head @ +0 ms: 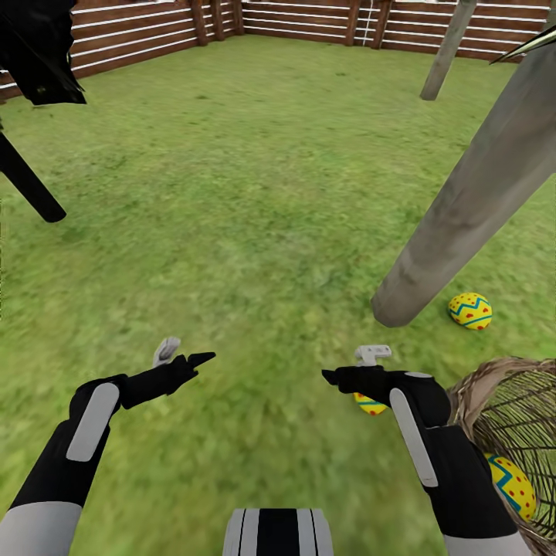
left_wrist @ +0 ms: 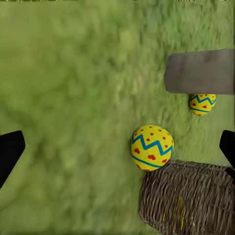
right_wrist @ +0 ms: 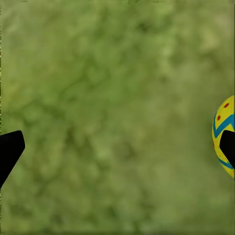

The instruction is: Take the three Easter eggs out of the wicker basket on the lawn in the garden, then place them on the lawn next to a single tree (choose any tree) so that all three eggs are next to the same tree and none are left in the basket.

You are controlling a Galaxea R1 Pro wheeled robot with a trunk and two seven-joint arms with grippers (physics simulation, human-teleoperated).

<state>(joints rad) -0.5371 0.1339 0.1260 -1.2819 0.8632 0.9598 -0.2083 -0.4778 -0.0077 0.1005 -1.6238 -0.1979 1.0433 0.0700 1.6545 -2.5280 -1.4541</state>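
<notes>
One Easter egg (head: pixel 470 310) lies on the lawn (head: pixel 255 193) just right of the foot of the pale grey tree (head: pixel 463 193). A second egg (head: pixel 371 405) rests on the grass, partly hidden under my right gripper (head: pixel 351 365), which is open and empty. The third egg (head: pixel 511 485) sits inside the wicker basket (head: pixel 494 394) at the lower right. My left gripper (head: pixel 185 355) hovers open over bare grass. The left wrist view has two eggs (left_wrist: pixel 152 147) (left_wrist: pixel 202 103), the trunk (left_wrist: pixel 200 72) and the basket (left_wrist: pixel 188 198). An egg (right_wrist: pixel 223 134) sits at the right wrist view's edge.
A brown slat fence (head: pixel 309 19) runs along the far side of the garden. A second grey trunk (head: pixel 446 50) stands at the back right. A thin black trunk (head: pixel 29 185) with dark foliage leans in at the left.
</notes>
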